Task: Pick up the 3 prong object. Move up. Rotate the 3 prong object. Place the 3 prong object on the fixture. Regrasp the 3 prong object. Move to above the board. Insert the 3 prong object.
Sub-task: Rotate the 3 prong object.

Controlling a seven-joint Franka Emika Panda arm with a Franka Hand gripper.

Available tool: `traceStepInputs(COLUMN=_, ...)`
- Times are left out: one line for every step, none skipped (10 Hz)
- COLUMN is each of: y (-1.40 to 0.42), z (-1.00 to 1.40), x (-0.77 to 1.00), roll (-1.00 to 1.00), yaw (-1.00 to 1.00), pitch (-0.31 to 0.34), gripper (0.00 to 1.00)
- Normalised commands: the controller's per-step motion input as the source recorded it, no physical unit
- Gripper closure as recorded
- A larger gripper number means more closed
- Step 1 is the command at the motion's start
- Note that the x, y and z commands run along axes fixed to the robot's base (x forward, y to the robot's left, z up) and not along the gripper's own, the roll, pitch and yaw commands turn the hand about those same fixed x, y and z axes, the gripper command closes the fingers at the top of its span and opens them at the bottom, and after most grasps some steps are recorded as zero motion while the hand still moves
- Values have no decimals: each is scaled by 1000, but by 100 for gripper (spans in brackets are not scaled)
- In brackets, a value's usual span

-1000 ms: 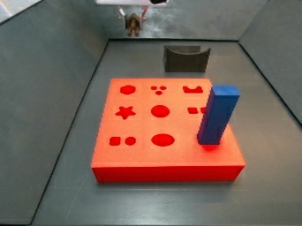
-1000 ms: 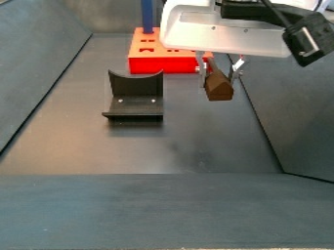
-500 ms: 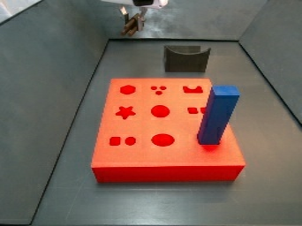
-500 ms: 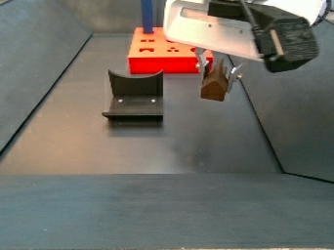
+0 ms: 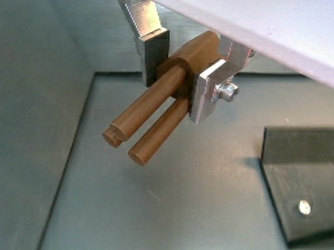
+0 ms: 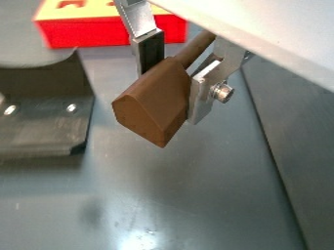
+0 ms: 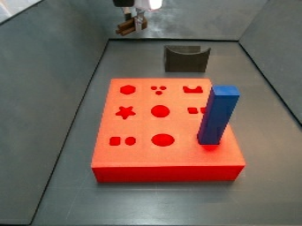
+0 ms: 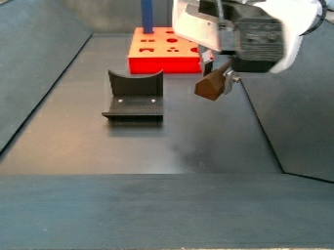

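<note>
where a wrist view bares its prongs, gripper (image 5: pixel 183 73) clamped on 3 prong object (image 5: pixel 156 112), airborne beside fixture (image 8: pixel 133 95)

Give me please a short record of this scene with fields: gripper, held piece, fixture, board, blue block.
gripper: the gripper is shut on the wooden peg, in the air above the grey floor
held piece: wooden peg, tilted, prongs free of the fingers
fixture: dark fixture, on the floor, nothing on it
board: red board, flat on the floor, shaped holes in its top
blue block: blue block, upright on the board
</note>
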Motion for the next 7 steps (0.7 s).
traceStepInputs(y=23, z=-34, x=28, roll=-3, yaw=-1000, pitch=-5, gripper=100)
traceStepInputs(y=23, z=-34, x=28, roll=-3, yaw=-1000, pitch=-5, gripper=100)
traceStepInputs(y=23, z=-34, x=28, roll=-3, yaw=-1000, pitch=-5, gripper=100)
traceStepInputs(y=23, z=-34, x=28, roll=-3, yaw=-1000, pitch=-6, gripper=100)
traceStepInputs(y=23, z=-34, x=28, roll=-3, yaw=-1000, pitch=-6, gripper=100)
traceStepInputs(y=23, z=-34, x=28, roll=-3, yaw=-1000, pitch=-6, gripper=100)
traceStepInputs(y=23, z=-34, x=28, roll=-3, yaw=-1000, pitch=-6, gripper=100)
